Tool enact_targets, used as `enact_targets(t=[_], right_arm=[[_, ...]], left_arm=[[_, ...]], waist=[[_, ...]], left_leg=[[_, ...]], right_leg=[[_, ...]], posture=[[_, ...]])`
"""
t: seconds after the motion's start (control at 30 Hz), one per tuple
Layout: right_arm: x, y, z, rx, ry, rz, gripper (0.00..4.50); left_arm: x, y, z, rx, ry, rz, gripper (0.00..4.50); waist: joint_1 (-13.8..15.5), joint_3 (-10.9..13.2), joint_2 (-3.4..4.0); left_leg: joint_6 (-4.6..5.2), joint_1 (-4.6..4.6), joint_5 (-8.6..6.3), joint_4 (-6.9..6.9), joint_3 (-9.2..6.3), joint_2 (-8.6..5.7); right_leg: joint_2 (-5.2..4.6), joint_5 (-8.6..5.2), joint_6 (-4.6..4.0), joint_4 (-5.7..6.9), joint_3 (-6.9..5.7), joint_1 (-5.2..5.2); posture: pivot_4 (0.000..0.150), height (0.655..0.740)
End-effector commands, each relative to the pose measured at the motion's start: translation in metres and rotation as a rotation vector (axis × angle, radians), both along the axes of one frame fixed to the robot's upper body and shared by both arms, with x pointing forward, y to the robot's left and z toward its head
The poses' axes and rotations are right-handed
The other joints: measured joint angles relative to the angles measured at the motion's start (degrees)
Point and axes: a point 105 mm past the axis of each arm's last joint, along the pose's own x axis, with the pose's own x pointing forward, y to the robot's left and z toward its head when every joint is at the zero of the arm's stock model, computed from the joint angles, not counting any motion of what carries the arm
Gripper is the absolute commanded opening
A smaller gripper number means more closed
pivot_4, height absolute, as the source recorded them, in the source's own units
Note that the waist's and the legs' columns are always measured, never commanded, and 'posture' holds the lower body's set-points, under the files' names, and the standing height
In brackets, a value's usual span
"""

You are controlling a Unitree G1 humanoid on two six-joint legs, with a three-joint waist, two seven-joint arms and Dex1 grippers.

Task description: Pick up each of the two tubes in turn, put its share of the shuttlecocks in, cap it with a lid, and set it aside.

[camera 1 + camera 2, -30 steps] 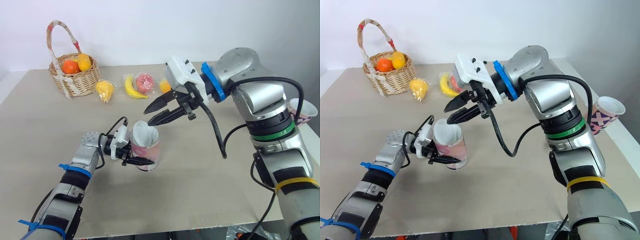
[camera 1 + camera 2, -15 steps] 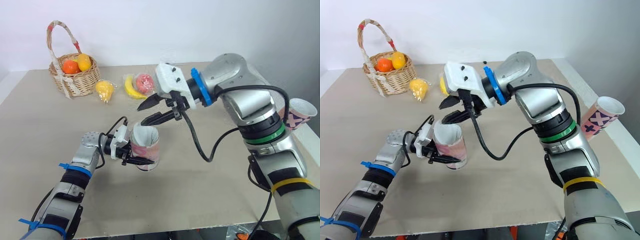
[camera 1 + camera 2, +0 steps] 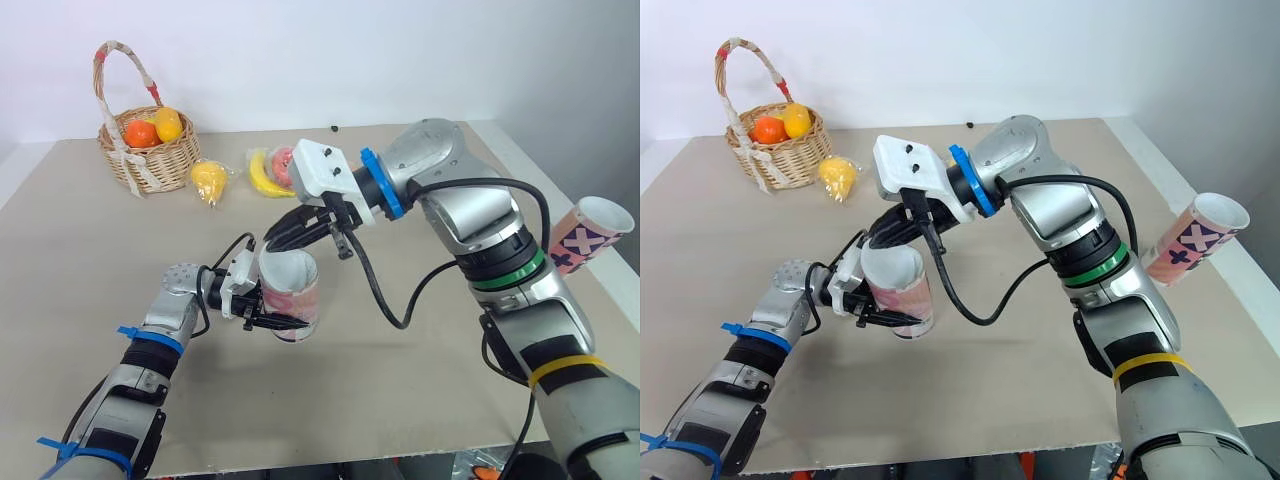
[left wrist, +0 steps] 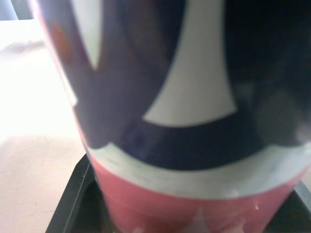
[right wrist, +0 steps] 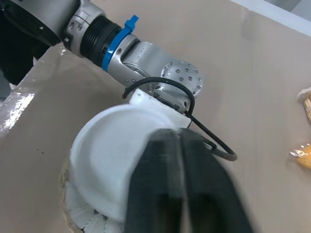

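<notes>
Beige table (image 3: 420,380). Far left corner: wicker basket (image 3: 150,155) of fruit. Near far edge: bagged yellow fruit (image 3: 209,180), banana (image 3: 264,175). Centre: patterned tube (image 3: 292,296). Right edge: second tube (image 3: 588,232), tilted.

The right tool (image 3: 283,235) sits at the mouth of the tube (image 3: 300,290), blocking the way in from above, and the left tool (image 3: 280,315) clamps its side. A black cable (image 3: 400,325) loops down just right of the tube. The basket (image 3: 150,150) and bagged fruit (image 3: 212,180) crowd the far left of the bench (image 3: 400,390); a second tube (image 3: 585,232) tilts at its right edge. The near strip lies mostly bare
</notes>
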Motion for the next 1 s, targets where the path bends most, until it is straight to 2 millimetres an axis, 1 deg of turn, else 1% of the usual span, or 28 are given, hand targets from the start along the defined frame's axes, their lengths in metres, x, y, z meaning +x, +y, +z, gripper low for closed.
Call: enact_targets(t=[0.03, 0.13, 0.23, 0.3, 0.37, 0.4, 0.47, 0.5, 0.53, 0.57, 0.6, 0.63, 0.73, 0.83, 1.0], right_arm=[[-0.011, -0.002, 0.019, 0.025, -0.028, 0.05, 0.06], [-0.011, -0.005, 0.022, 0.028, -0.017, 0.042, 0.06], [-0.012, -0.015, 0.034, 0.048, -0.014, 0.025, 0.06], [-0.011, -0.028, 0.05, 0.074, -0.023, -0.003, 0.06], [-0.007, -0.044, 0.062, 0.086, -0.037, -0.05, 0.0], [-0.006, -0.048, 0.064, 0.085, -0.041, -0.063, 0.0], [-0.001, -0.062, 0.064, 0.056, -0.062, -0.113, 0.0], [0.002, -0.07, 0.063, 0.041, -0.07, -0.142, 0.0], [0.004, -0.074, 0.063, 0.03, -0.074, -0.161, 0.0], [0.005, -0.078, 0.062, 0.023, -0.076, -0.172, 0.0], [0.005, -0.081, 0.06, 0.014, -0.072, -0.183, 0.0], [0.005, -0.083, 0.059, 0.008, -0.069, -0.188, 0.0], [0.006, -0.091, 0.036, -0.052, -0.025, -0.212, 0.0], [0.003, -0.096, 0.0, -0.143, 0.026, -0.219, 0.0], [0.007, -0.106, -0.056, -0.294, 0.065, -0.247, 0.0]], left_arm=[[0.005, 0.009, -0.021, 0.081, 0.051, 0.074, 2.33], [0.006, 0.009, -0.019, 0.072, 0.033, 0.085, 2.33], [0.008, 0.007, -0.018, 0.052, 0.032, 0.099, 2.33], [0.009, 0.007, -0.018, 0.053, 0.032, 0.11, 2.33], [0.009, 0.007, -0.018, 0.052, 0.031, 0.118, 3.15], [0.009, 0.007, -0.018, 0.05, 0.033, 0.119, 3.42], [0.009, 0.006, -0.019, 0.058, 0.03, 0.112, 4.34], [0.01, 0.006, -0.018, 0.054, 0.02, 0.12, 4.43], [0.011, 0.006, -0.018, 0.051, 0.012, 0.128, 4.43], [0.01, 0.006, -0.018, 0.049, 0.012, 0.127, 4.43], [0.009, 0.006, -0.019, 0.061, -0.002, 0.115, 4.43], [0.008, 0.006, -0.02, 0.072, -0.011, 0.105, 4.43], [0.006, 0.005, -0.021, 0.079, -0.004, 0.083, 4.43], [0.006, 0.005, -0.019, 0.067, -0.006, 0.081, 4.43], [0.005, 0.004, -0.016, 0.05, -0.008, 0.074, 4.43]], waist=[[0.0, 0.0, 0.0], [0.0, 0.0, 0.0], [0.1, 0.0, 0.0], [0.1, 0.0, 0.0], [0.1, 0.0, -0.01], [0.1, 0.0, -0.01], [0.0, 0.1, -0.06], [0.0, 0.1, -0.07], [0.0, 0.1, -0.06], [0.0, 0.2, -0.04], [0.0, 0.2, -0.01], [0.0, 0.2, 0.06], [0.1, 0.3, 0.15], [0.1, 0.3, 0.15], [0.1, 0.4, 0.14]], left_leg=[[0.0, 0.0, 0.0, 0.0, 0.0, 0.0], [0.0, 0.0, 0.0, 0.0, 0.0, 0.0], [0.0, -0.02, 0.0, 0.0, -0.01, -0.01], [0.0, -0.05, 0.0, 0.02, -0.01, -0.04], [-0.01, -0.08, 0.01, 0.05, -0.05, -0.09], [-0.01, -0.09, 0.01, 0.05, -0.06, -0.11], [-0.01, -0.13, 0.0, 0.04, -0.03, -0.09], [-0.01, -0.2, 0.0, 0.02, -0.04, -0.08], [-0.01, -0.39, 0.0, 0.02, -0.04, -0.05], [-0.01, -0.58, 0.0, 0.01, -0.04, -0.05], [-0.01, -0.7, 0.0, -0.01, -0.04, -0.03], [0.01, -0.69, -0.02, -0.04, -0.04, -0.03], [0.1, -0.7, -0.13, -0.14, -0.05, -0.03], [0.24, -0.73, -0.28, -0.13, -0.09, -0.03], [0.26, -0.76, -0.32, -0.1, -0.05, -0.08]], right_leg=[[0.0, 0.0, 0.0, 0.0, 0.0, 0.0], [0.0, 0.0, 0.0, 0.0, 0.0, 0.0], [-0.01, 0.0, 0.0, 0.0, 0.0, 0.0], [-0.03, 0.0, 0.0, 0.0, 0.01, 0.0], [-0.05, 0.0, 0.0, -0.01, 0.01, 0.0], [-0.06, 0.0, 0.0, -0.01, 0.02, -0.01], [-0.05, 0.0, 0.0, -0.05, 0.03, -0.05], [-0.03, 0.0, 0.0, -0.05, 0.03, -0.13], [0.01, -0.01, -0.01, -0.05, 0.03, -0.3], [0.02, 0.0, -0.01, -0.05, 0.03, -0.45], [0.04, 0.12, 0.2, -0.05, 0.03, -0.54], [0.04, 0.09, 0.18, -0.05, 0.03, -0.54], [0.06, -0.13, 0.16, -0.06, 0.03, -0.54], [0.06, -0.29, 0.18, -0.08, 0.0, -0.52], [0.0, -0.33, 0.25, -0.11, 0.03, -0.52]], posture=[[0.15, 0.7298], [0.15, 0.7298], [0.15, 0.7298], [0.15, 0.7298], [0.15, 0.7298], [0.15, 0.7298], [0.15, 0.7298], [0.15, 0.7298], [0.15, 0.7298], [0.15, 0.7298], [0.15, 0.7298], [0.15, 0.7298], [0.15, 0.7298], [0.15, 0.7298], [0.15, 0.7298]])
